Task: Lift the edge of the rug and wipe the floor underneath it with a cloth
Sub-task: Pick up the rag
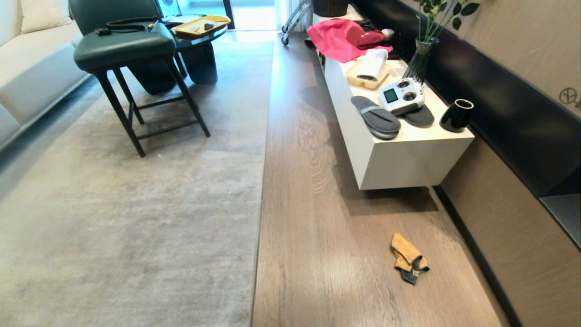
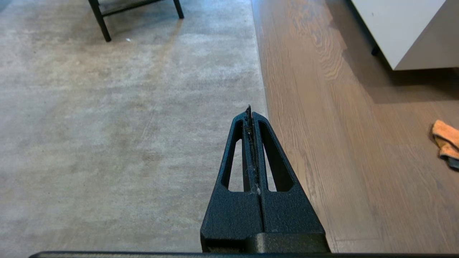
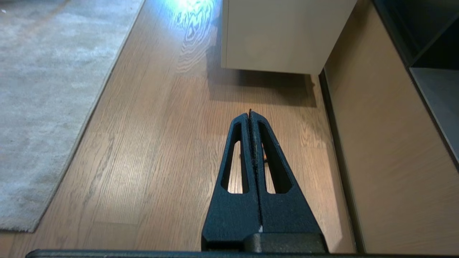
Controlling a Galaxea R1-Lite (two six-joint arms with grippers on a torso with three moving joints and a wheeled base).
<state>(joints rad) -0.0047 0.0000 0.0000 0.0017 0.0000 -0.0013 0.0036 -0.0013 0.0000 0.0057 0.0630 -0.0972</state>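
Note:
A pale grey rug lies flat, and its rug edge runs straight away from me down the middle of the head view. Brown wood-grain floor lies to its right. A mustard-tan cloth with a dark grey patch lies crumpled on the floor near the wall. Neither gripper shows in the head view. My left gripper is shut and empty, hanging above the rug just beside the rug edge, with the cloth far off to its side. My right gripper is shut and empty above the bare floor.
A low white cabinet stands along the right wall, carrying slippers, a white controller, a black cup and pink fabric. A green chair stands on the rug at the back left, beside a pale sofa.

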